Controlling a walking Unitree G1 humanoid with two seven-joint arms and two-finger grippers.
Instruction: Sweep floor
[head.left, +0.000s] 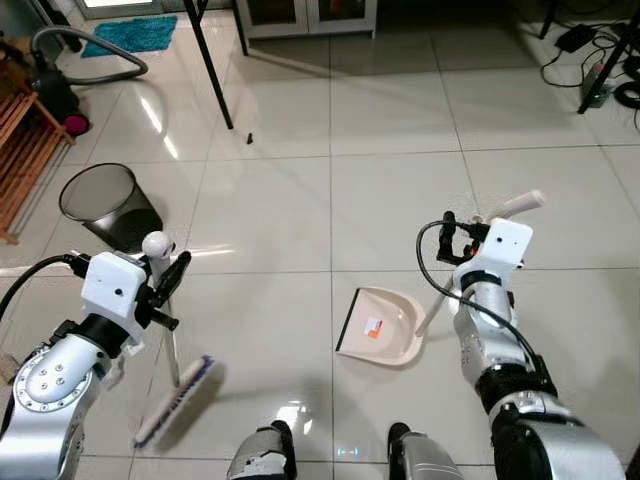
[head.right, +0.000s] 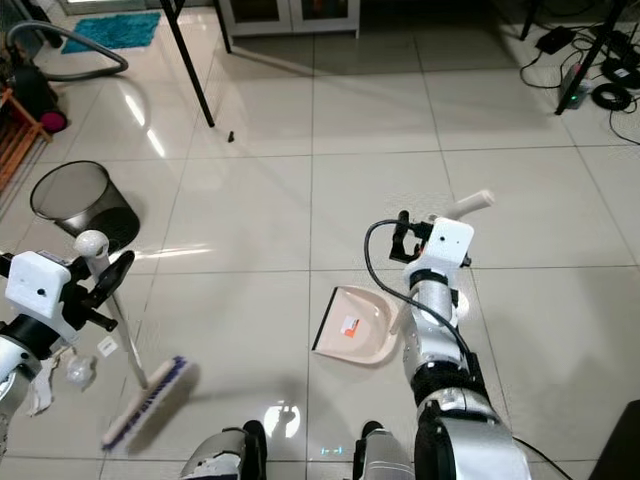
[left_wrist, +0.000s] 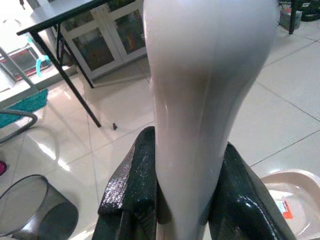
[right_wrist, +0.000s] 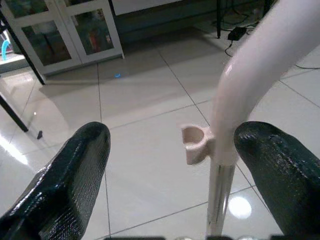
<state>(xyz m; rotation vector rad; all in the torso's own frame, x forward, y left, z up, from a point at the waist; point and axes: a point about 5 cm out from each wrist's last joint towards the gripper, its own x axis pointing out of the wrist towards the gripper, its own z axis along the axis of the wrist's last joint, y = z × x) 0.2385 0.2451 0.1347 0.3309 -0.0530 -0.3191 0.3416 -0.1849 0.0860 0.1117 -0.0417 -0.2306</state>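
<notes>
The left end effector is clenched on the broom near its rounded top, and the handle runs down and slightly toward the robot's feet to the brush head resting on the floor below it. The right end effector stands released, its fingers spread wide, with the dustpan handle passing just inside one of them, possibly touching. The dustpan lies below and inward of it. A small dark speck sits well ahead of both, somewhat nearer the left arm.
</notes>
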